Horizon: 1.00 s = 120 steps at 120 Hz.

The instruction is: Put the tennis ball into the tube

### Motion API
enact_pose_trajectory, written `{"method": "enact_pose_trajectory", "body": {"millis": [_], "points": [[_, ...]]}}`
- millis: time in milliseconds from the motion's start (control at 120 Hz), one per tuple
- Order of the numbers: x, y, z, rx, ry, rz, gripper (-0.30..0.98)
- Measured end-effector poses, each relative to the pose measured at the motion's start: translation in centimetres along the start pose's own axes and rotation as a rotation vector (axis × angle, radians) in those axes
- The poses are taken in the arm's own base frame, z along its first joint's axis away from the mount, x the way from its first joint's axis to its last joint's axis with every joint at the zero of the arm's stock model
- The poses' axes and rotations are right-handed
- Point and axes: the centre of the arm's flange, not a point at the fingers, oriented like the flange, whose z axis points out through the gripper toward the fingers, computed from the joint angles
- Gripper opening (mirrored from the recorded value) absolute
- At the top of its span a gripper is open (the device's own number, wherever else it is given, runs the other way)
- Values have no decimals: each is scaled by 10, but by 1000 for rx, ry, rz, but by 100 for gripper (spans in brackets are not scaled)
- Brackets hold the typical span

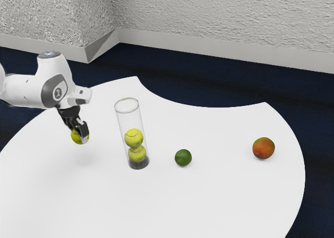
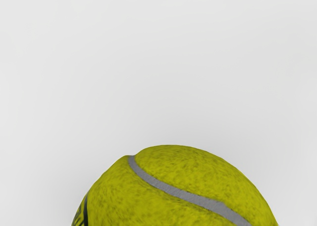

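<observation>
The tube (image 1: 143, 144) stands up on the white table (image 1: 219, 206). The black gripper (image 1: 80, 129) is on the tube's side toward the exterior view's left, up above the table. Its fingers are only as far apart as the tennis ball (image 1: 77, 138) is wide, and they seem to squeeze it from two sides, though one is partly hidden. The ball is outside the tube. Inside the tube, a top ball (image 1: 133, 138) sits on a bottom ball (image 1: 137, 154). A green fruit (image 1: 183, 157) is near the tube, and a red and green fruit (image 1: 263, 148) is well apart from it.

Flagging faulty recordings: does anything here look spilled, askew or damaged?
Nothing stands out: the tube stands upright with two balls inside, the gripper holds a third ball, green fruit and reddish fruit look whole.
</observation>
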Motion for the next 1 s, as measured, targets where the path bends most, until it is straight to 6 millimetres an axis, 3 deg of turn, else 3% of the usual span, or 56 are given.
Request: {"method": "enact_pose_trajectory", "body": {"millis": [208,425,600,717,833,1000], "points": [[6,28,-103,-3,87,6,21],[28,45,-173,-31,99,47,21],[50,80,-214,-44,109,125,21],[68,119,-229,-56,107,205,23],[93,156,-217,-85,82,284,24],[97,145,-202,-100,57,273,25]]}}
